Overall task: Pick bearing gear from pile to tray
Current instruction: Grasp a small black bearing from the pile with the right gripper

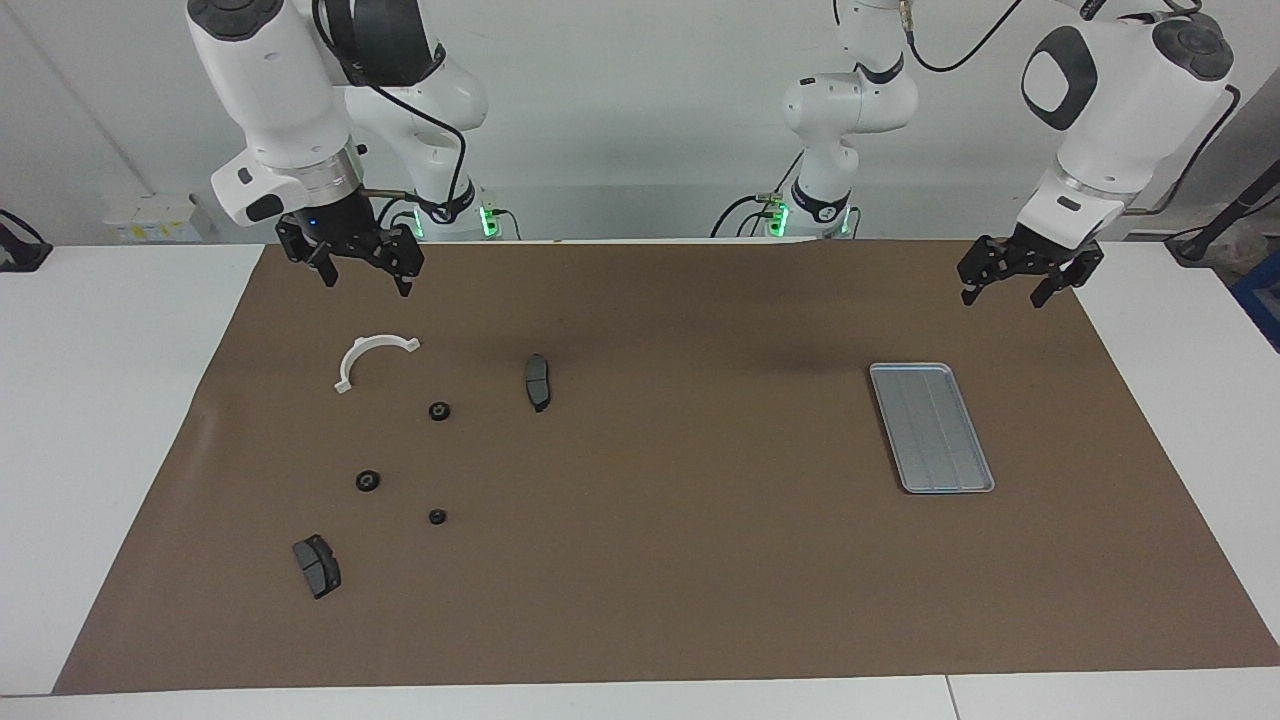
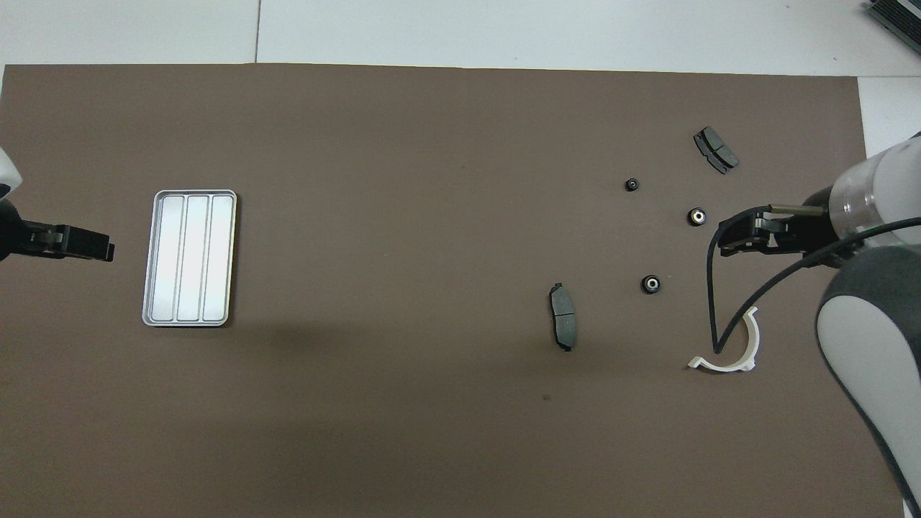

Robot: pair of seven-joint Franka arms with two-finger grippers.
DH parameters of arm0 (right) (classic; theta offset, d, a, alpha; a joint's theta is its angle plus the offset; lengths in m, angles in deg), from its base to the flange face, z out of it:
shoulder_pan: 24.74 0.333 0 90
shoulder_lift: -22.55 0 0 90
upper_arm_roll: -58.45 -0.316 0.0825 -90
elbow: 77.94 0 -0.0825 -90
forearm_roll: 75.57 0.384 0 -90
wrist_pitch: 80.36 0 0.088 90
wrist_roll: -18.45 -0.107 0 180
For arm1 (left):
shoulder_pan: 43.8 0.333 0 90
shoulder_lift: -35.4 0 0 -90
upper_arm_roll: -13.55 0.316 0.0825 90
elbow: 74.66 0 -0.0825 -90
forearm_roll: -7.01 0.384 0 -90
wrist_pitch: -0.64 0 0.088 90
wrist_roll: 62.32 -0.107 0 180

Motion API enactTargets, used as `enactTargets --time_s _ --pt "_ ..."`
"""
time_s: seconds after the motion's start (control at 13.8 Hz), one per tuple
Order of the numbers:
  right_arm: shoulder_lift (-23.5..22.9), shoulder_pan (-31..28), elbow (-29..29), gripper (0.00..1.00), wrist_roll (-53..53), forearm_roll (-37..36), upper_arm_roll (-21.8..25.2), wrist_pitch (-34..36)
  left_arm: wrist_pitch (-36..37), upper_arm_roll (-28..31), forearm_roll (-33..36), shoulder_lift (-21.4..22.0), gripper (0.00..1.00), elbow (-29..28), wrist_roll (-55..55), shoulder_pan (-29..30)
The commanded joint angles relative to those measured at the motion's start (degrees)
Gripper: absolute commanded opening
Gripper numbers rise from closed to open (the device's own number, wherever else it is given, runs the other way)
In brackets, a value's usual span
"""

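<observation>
Right gripper (image 1: 362, 276) raised over mat edge above white half-ring bracket (image 1: 372, 358), fingers spread, empty. Left gripper (image 1: 1012, 284) raised near tray (image 1: 931, 427) at left arm's end, fingers spread, empty. Three black gears loose on brown mat (image 1: 640, 560): one (image 1: 439, 411) just past bracket, one (image 1: 368, 481) farther out, smallest (image 1: 437, 517) farther still. Brake pad (image 1: 538, 381) beside bracket toward table middle. Second brake pad (image 1: 317, 566) farthest from robots. Tray bare, well apart from pile.
</observation>
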Motion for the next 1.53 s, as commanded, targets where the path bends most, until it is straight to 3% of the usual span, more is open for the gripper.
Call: enactTargets --time_s 0.0,0.51,0.8,1.02,1.45 --pt "1.58 -0.74 -1.90 1.00 1.68 1.54 -0.09 -1.32 0.19 0.01 1.06 1.56 1.00 -1.51 0.31 0.01" --pt "1.40 -2.59 -1.90 1.00 1.86 1.89 0.00 -1.93 0.19 -0.08 1.06 1.56 1.00 -1.51 0.31 0.01" --pt "0.79 -3.72 -5.31 1.00 4.04 1.98 0.00 -8.51 0.19 0.01 1.06 1.56 1.00 -1.51 0.31 0.01" --pt "-2.71 -5.83 -7.51 1.00 8.18 1.98 0.00 -15.27 0.19 -0.08 1.06 1.56 1.00 -1.51 0.31 -0.08" --pt "-14.40 -8.12 -7.96 1.00 10.03 1.98 0.09 -28.11 0.19 -0.08 1.06 1.56 1.00 -1.51 0.31 -0.17"
